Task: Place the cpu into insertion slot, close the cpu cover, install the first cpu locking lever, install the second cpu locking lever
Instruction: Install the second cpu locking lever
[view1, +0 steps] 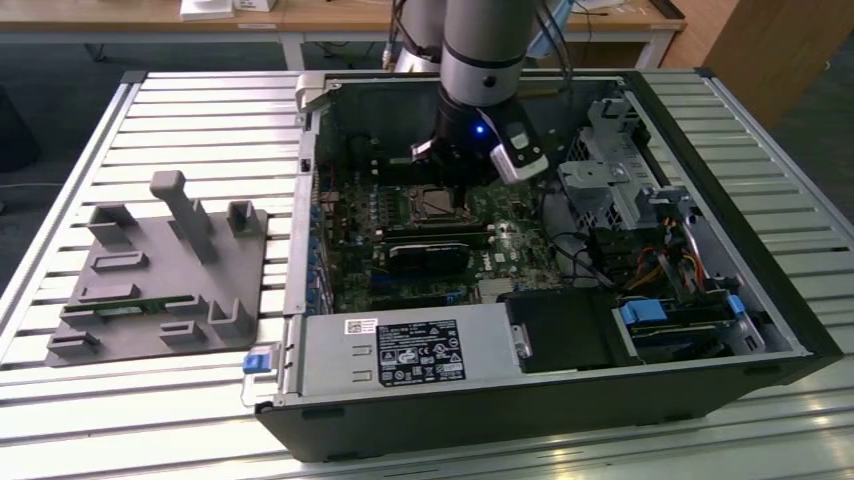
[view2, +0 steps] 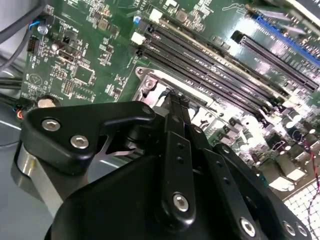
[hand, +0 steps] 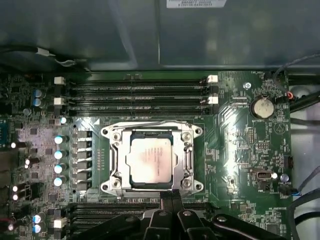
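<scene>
The cpu (hand: 151, 157), a square chip with a silvery-tan face, lies flat in the insertion slot (hand: 107, 132) on the green motherboard. The silver cpu cover (hand: 116, 155) lies down around it as a frame. A thin wire lever (hand: 150, 123) runs along one side of the socket. My gripper (hand: 172, 196) is shut, its black fingertips together at the socket's edge, with nothing visible between them. In the second wrist view the gripper (view2: 176, 100) points down at a corner of the socket's metal rim (view2: 150, 82). In the exterior view the arm hangs over the socket (view1: 434, 205) inside the open computer case.
Memory slots (hand: 140, 95) flank the socket, and a coin battery (hand: 262, 106) sits nearby. A black graphics card (view1: 427, 255), the power supply (view1: 400, 350) and drive bays (view1: 607, 180) crowd the case. A grey parts fixture (view1: 160, 270) stands on the slatted table at the exterior view's left.
</scene>
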